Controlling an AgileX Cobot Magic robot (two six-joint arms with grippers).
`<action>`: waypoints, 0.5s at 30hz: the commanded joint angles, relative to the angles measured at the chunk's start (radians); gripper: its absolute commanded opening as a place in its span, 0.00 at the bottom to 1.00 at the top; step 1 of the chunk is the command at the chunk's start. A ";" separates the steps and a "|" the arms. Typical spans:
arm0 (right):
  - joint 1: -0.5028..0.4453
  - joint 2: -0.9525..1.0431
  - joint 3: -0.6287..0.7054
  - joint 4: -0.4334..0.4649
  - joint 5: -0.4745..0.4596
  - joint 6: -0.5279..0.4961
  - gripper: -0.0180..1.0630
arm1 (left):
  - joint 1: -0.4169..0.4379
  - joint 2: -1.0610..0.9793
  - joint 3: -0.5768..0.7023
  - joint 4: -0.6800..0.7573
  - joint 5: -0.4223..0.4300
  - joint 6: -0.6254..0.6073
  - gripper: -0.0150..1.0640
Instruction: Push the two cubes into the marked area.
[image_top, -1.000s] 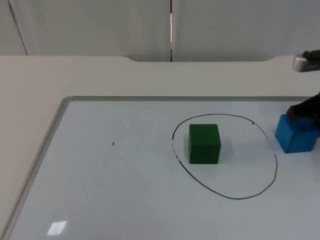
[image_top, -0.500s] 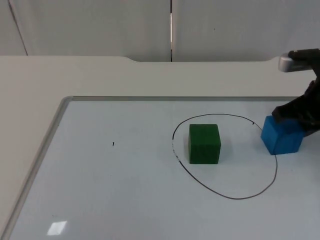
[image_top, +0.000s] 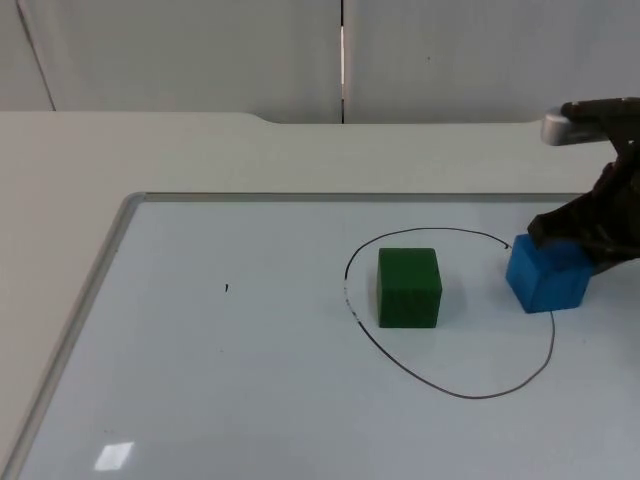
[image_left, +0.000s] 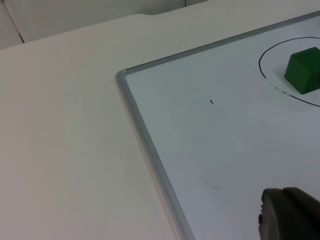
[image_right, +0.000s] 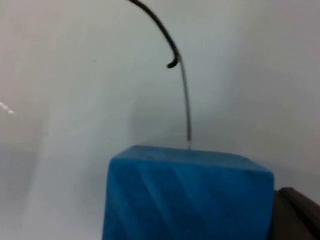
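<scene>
A green cube rests inside the left half of the marked area, an oval drawn in black on the whiteboard. A blue cube straddles the oval's right line. My right gripper presses against the blue cube's far right side. In the right wrist view the blue cube looms close, with the oval's line running just beyond it. My left gripper waits over the whiteboard well left of the oval, and from there the green cube lies far ahead.
The whiteboard's grey metal frame runs along its left and far sides, with the cream table beyond. A small black mark sits on the board left of the oval.
My right gripper has moved left and shoved the blue cube from outside the oval onto its right line. The green cube has stayed put.
</scene>
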 joint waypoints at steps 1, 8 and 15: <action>0.012 -0.006 -0.006 0.001 -0.006 -0.011 0.02 | 0.000 -0.005 0.004 0.005 -0.010 -0.007 0.01; 0.013 -0.006 -0.006 0.009 -0.010 -0.007 0.02 | 0.000 -0.005 0.004 0.005 -0.010 -0.007 0.01; 0.016 -0.006 -0.006 0.056 -0.018 0.011 0.02 | 0.000 -0.005 0.004 0.005 -0.010 -0.007 0.01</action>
